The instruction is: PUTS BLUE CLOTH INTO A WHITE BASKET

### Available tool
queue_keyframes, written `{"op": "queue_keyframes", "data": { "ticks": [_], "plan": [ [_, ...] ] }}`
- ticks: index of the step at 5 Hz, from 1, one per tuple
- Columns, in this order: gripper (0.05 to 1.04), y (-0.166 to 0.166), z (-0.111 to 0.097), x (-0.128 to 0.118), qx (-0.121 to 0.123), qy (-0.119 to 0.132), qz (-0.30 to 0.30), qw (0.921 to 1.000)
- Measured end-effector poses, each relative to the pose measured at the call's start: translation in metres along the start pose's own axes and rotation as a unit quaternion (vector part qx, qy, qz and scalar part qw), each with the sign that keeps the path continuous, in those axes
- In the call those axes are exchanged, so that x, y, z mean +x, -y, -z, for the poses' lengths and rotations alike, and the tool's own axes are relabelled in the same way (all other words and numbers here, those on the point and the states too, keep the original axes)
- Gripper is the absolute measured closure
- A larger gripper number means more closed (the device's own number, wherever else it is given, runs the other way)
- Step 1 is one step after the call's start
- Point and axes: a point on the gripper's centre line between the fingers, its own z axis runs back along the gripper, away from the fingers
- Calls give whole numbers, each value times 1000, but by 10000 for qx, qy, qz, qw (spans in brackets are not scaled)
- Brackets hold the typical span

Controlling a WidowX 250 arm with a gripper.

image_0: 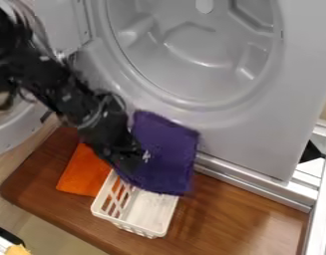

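Brown wooden surface point(238, 214), orange cloth point(82, 173) lying on its left part, grey front-loading machine point(248, 127) behind, pale metal frame point(319, 199) at right — black gripper point(137, 155) left of centre, closed around the blue cloth point(166, 154), cloth draping over the back of the white basket point(152, 211).

The robot arm point(67, 102) is black, with blocky segments and some shiny places; several thin dark cables curve near the left edge of the frame.

Basket point(162, 219): I can't see far end behind blue cloth point(170, 149) | orange cloth point(82, 173): partly hidden | arm point(69, 102): cut off upper left
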Motion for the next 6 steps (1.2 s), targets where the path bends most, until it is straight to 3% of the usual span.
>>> {"op": "queue_keyframes", "data": {
  "ticks": [2,3,5,6],
  "plan": [
    [931,-9,25,-12,66,-84,210,9997],
    [931,-11,38,-22,319,-454,459,9974],
    [887,-21,41,-23,618,-550,539,9951],
    [642,-24,39,-23,691,-612,451,9947]
  ]
}}
